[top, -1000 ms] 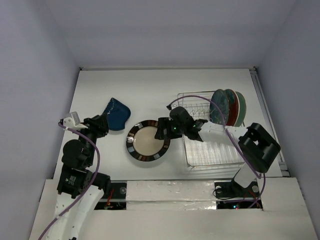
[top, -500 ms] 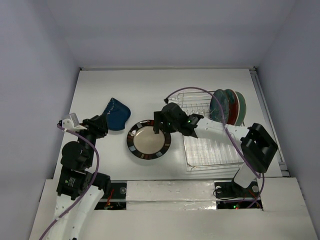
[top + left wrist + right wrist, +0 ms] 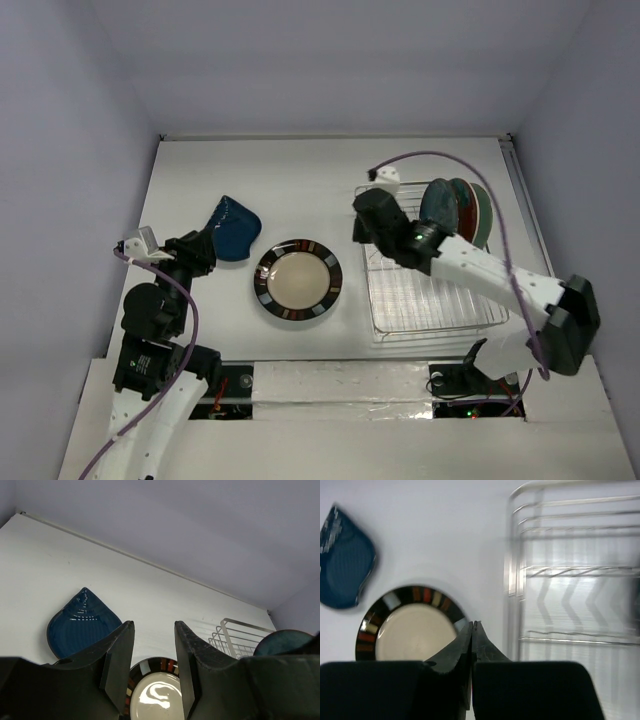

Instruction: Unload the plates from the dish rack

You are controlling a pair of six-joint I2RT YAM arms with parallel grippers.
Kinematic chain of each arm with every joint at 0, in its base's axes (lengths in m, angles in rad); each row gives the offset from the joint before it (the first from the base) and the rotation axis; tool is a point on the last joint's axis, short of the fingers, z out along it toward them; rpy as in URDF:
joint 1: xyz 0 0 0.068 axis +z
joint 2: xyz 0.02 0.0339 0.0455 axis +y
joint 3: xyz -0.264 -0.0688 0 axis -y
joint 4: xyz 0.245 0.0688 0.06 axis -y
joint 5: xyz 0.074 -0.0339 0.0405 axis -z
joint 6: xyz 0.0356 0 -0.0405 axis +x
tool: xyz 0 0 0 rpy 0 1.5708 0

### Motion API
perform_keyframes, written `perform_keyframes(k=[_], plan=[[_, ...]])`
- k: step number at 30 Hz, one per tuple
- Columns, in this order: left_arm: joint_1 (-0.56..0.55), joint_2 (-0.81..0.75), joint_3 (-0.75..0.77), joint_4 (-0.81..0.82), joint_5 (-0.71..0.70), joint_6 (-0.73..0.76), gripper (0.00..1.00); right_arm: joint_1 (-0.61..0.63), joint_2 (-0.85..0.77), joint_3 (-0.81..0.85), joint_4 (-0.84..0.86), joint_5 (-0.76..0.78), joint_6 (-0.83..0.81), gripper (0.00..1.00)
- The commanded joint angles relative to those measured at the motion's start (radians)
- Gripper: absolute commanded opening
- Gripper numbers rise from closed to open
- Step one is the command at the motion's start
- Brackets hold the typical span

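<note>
1. Cream plate [image 3: 297, 279] with a dark patterned rim lies flat mid-table, toward the near edge. Dark blue plate [image 3: 232, 228] lies flat nearer the left edge.
2. Teal plate [image 3: 437, 212] and red-backed green plate [image 3: 465, 222] stand upright in the dish rack [image 3: 430, 300] on the right side. They overlap, so their faces are mostly hidden.
3. Right gripper [image 3: 472, 625]: fingers pressed together, empty, by the rack's left side. Its wrist view is blurred.
4. Left gripper [image 3: 153, 630]: fingers parted, holding nothing.
5. White table [image 3: 300, 170], pale lavender walls [image 3: 330, 70].

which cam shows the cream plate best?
Top external: whole cream plate, unobstructed. Right wrist: most of it, lower rim hidden by the right end effector. Left wrist: only a slice behind the left end effector.
</note>
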Motion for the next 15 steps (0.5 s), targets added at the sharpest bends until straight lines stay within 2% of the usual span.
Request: perform_keyframes(k=[1,4,5,6,8,9,11,12,14,15], plan=[[0.005,-0.019,-0.003,0.033,0.003,-0.001,0.35,-0.065,-0.155,-0.002,-0.184,0.243,-0.008,0.00],[0.005,-0.024,-0.003,0.037,0.003,-0.001,0.35,-0.170,-0.296,-0.054,-0.267,0.279,-0.015,0.01],[0.005,-0.024,-0.005,0.038,0.003,-0.001,0.35,-0.233,-0.330,-0.068,-0.275,0.271,-0.028,0.05],[0.005,-0.022,-0.003,0.037,0.003,-0.001,0.35,-0.263,-0.385,-0.094,-0.276,0.256,-0.043,0.23],[0.005,-0.022,-0.003,0.037,0.003,-0.001,0.35,-0.312,-0.419,-0.106,-0.287,0.253,-0.074,0.33],[0.005,-0.021,-0.003,0.038,0.003,-0.001,0.35,-0.341,-0.425,-0.103,-0.308,0.265,-0.078,0.43],[0.005,-0.019,-0.003,0.038,0.003,-0.001,0.35,-0.353,-0.421,-0.095,-0.330,0.274,-0.086,0.54],[0.005,-0.019,-0.003,0.038,0.003,-0.003,0.35,-0.369,-0.413,-0.091,-0.338,0.273,-0.094,0.67],[0.005,-0.018,-0.005,0.037,0.003,-0.003,0.35,-0.393,-0.376,-0.083,-0.339,0.259,-0.114,0.74],[0.005,-0.016,-0.003,0.038,0.003,-0.003,0.35,-0.405,-0.360,-0.079,-0.350,0.260,-0.115,0.74]])
